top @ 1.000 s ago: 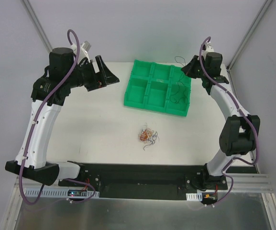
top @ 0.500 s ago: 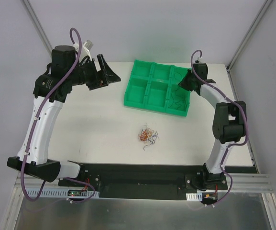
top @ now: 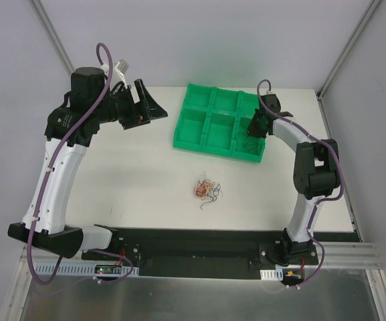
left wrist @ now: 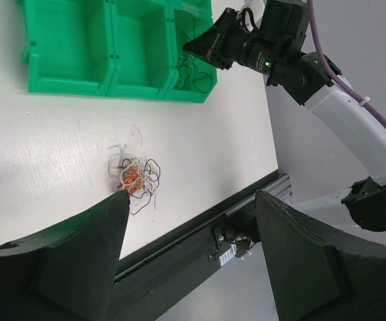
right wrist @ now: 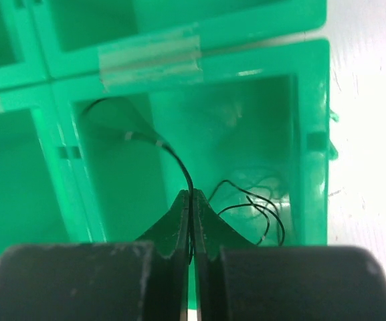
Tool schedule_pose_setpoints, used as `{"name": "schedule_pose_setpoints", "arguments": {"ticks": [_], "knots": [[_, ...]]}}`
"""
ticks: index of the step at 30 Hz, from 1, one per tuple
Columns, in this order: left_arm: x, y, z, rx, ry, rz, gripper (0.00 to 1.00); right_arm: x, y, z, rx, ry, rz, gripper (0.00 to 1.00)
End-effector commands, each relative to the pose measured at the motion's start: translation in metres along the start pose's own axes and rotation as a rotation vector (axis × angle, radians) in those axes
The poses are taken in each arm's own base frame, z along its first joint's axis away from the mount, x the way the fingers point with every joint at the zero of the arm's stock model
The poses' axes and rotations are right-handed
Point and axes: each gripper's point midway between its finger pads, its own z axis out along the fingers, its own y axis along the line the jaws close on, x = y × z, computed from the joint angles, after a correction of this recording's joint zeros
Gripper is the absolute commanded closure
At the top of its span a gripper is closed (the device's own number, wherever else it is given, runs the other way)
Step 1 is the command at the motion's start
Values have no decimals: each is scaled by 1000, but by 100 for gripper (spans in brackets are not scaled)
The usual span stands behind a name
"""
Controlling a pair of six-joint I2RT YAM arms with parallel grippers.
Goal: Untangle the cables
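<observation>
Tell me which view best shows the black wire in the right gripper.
The right wrist view: the black wire is seen pinched between the right gripper's shut fingertips, above a compartment of the green tray. The top external and left wrist views show only faint dark loops there.

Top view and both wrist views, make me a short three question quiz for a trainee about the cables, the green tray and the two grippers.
1. True or false: the right gripper is shut on a black cable above the green tray.
2. Where does the tangle of cables lie? A) inside the green tray; B) on the table, outside the tray; C) in the right gripper.
3. Fill in: the left gripper holds nothing; its jaws stand ____.
Key: 1 true; 2 B; 3 open.
</observation>
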Motion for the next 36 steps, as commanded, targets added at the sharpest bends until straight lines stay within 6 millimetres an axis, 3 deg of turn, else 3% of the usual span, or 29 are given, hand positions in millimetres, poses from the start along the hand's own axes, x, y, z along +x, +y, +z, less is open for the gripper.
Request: {"name": "schedule_pose_setpoints", "arguments": {"ticks": [1,6,10,15,17,22,25,30,33,36], "knots": [[-5,-4,-2,1,-18,-5,26,2,-2,-15,7,14,-21,100],[3,1,2,0,10,-26,26,9,-10,-16,24,-6,-40,100],[4,2,5,-1,21,-31,26,-1,-8,-9,51,16,-75,98],[-1,-6,8,30,31,-30,26,-9,4,-8,50,43,-73,80],[1,-4,6,23,30,-30,26,-13,11,-15,44,50,-81,68],[9,4,9,8,51,-37,26,-24,19,-45,45,73,-117,40],[8,4,14,11,59,-41,26,-24,19,-67,37,85,-143,30],[9,4,17,24,78,-40,26,2,17,-99,-27,132,-142,24],[13,6,21,24,101,-51,26,24,7,-104,-46,149,-139,24],[14,10,30,21,126,-60,26,47,-3,-102,-61,174,-154,30]]}}
